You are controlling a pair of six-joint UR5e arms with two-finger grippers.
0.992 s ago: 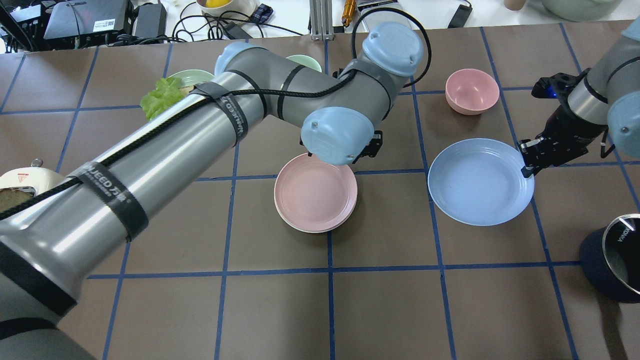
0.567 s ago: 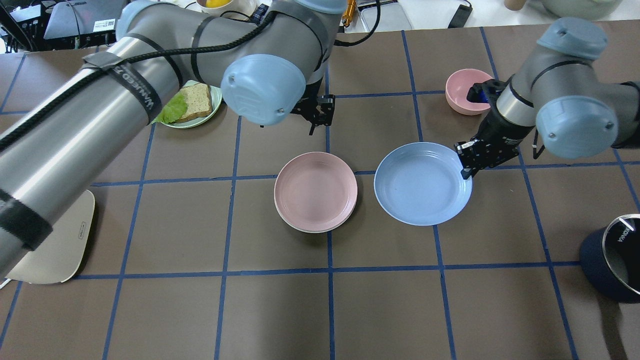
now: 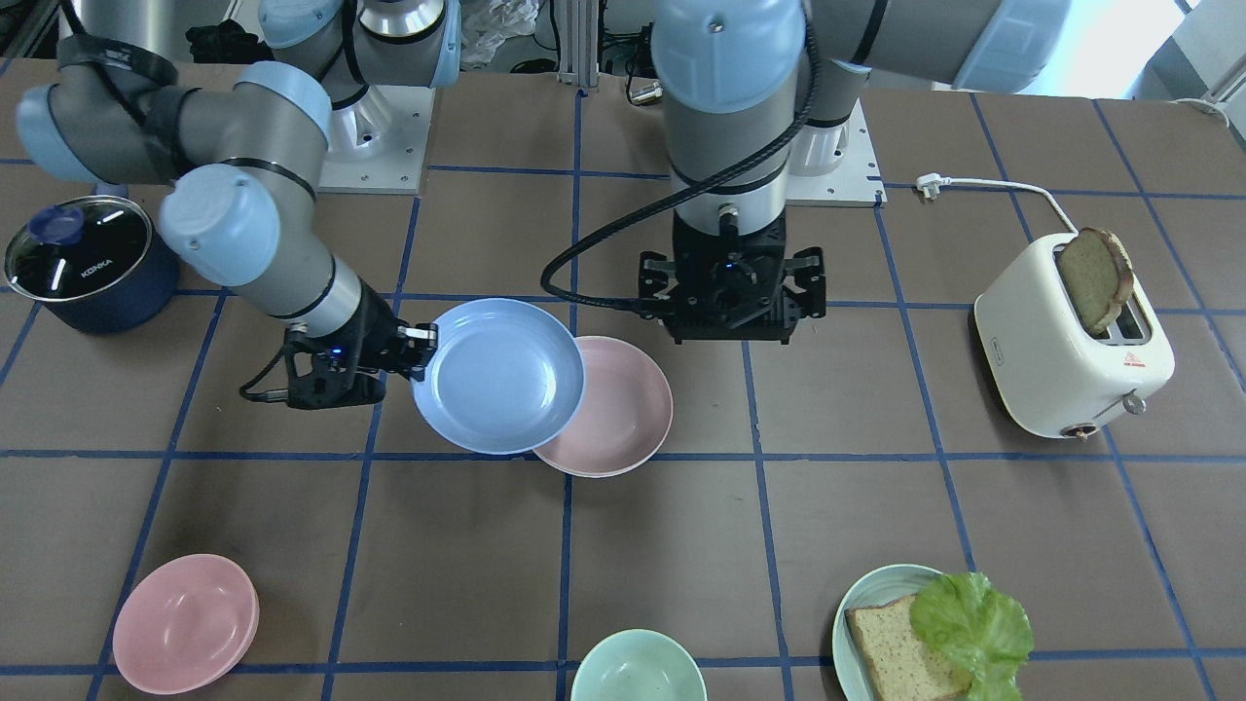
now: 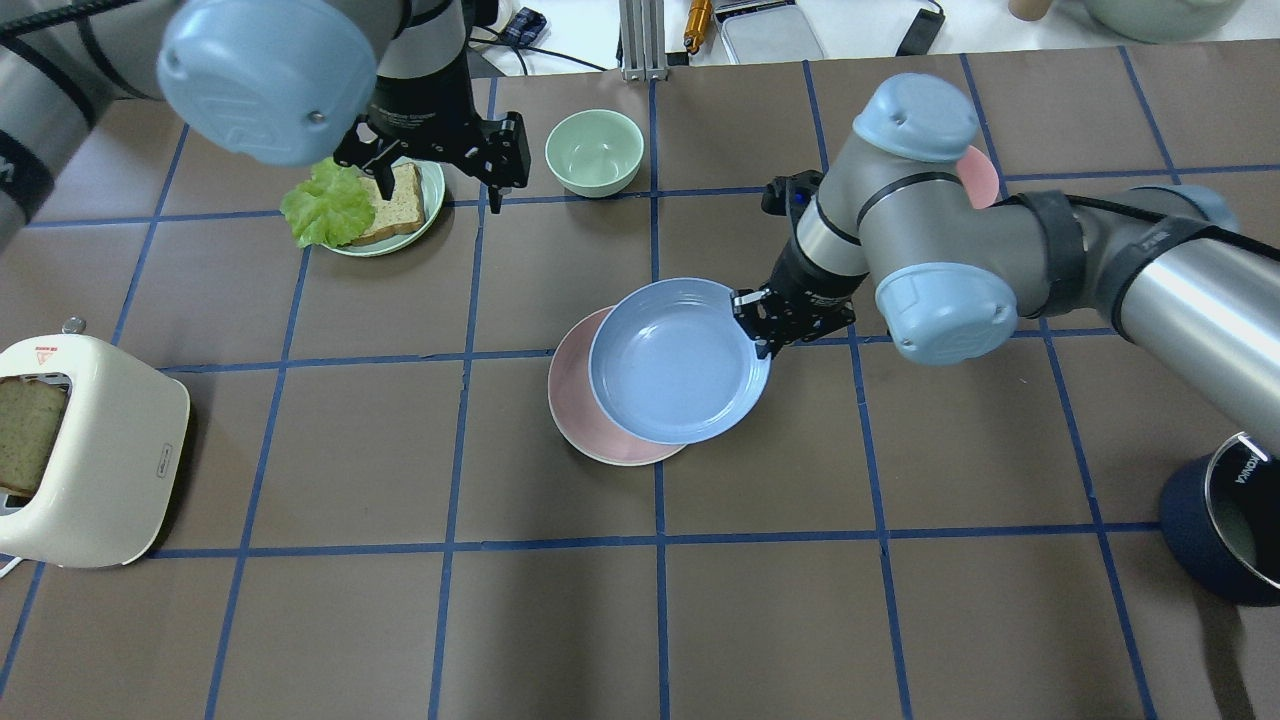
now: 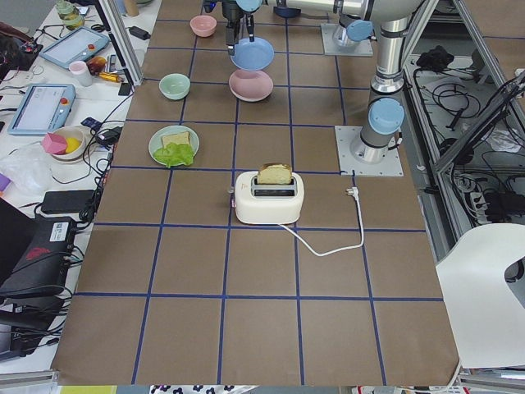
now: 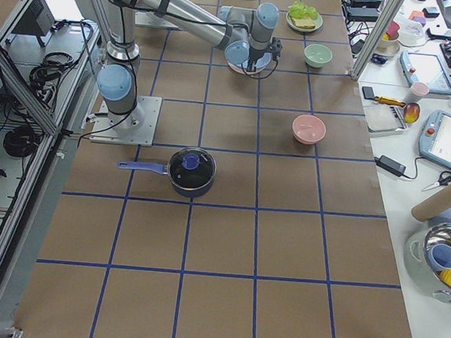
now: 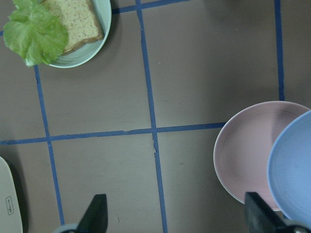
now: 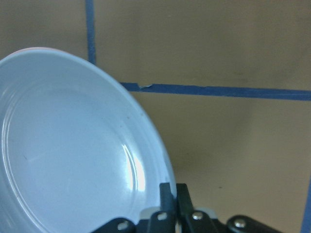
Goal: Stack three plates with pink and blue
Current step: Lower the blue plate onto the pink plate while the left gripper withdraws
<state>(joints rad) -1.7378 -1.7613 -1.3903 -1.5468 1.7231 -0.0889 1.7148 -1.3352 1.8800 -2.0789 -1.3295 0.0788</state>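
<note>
On the robot's side of the pink plate (image 4: 572, 400) and to its left, up to the toaster (image 4: 90, 470), the desk (image 4: 500, 620) lies open; the left claw (image 4: 438, 160) hangs high over that stretch, spread wide. The pink plate's right part is covered by the blue plate (image 4: 675, 365), pinched at its rim by the right claw (image 4: 765, 328). Beyond stand a green bowl (image 4: 594, 150) and the sandwich plate (image 4: 385, 248).

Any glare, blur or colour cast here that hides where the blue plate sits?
Right wrist view: a small bright highlight on the blue plate near the right tool, and the table looks yellower than elsewhere. Overhead view: blue plate and pink plate sharp, shadows soft. Front-facing view: reflections streak the pot lid. Nothing hides the plate.
</note>
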